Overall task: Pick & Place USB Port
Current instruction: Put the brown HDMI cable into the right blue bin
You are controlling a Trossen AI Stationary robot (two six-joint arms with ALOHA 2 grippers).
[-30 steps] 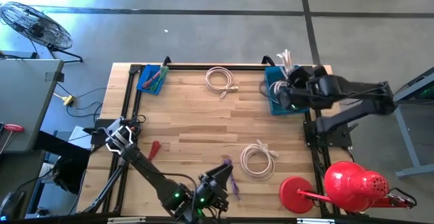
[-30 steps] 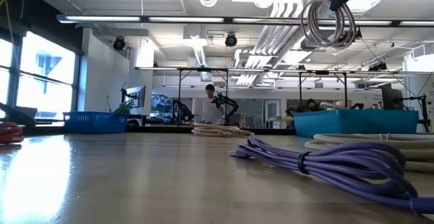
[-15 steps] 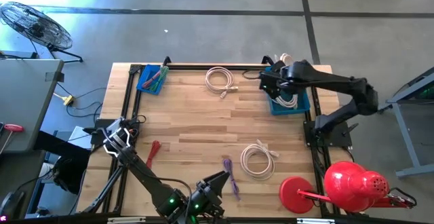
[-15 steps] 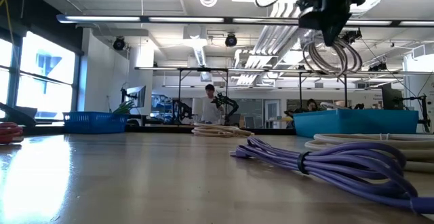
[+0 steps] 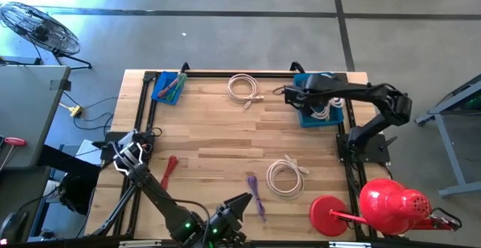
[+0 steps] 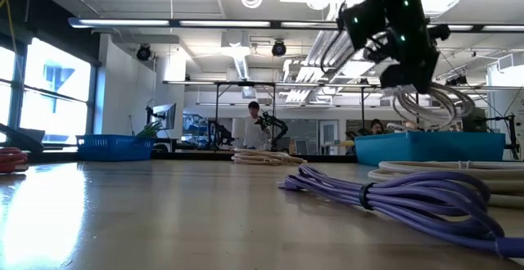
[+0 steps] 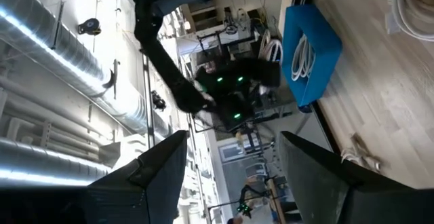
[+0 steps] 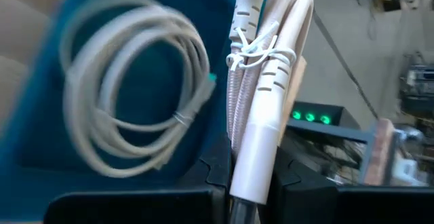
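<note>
A white cable bundle is gripped tight in the right gripper jaws, held over the blue bin. The left gripper is parked above the surface near edge, jaws spread, nothing held.

An industrial robotics lab: exposed ceiling ducts, concrete floor, other robot rigs beyond the wooden table.

Right tool with white cable lowered toward blue bin; left arm stayed still.
</note>
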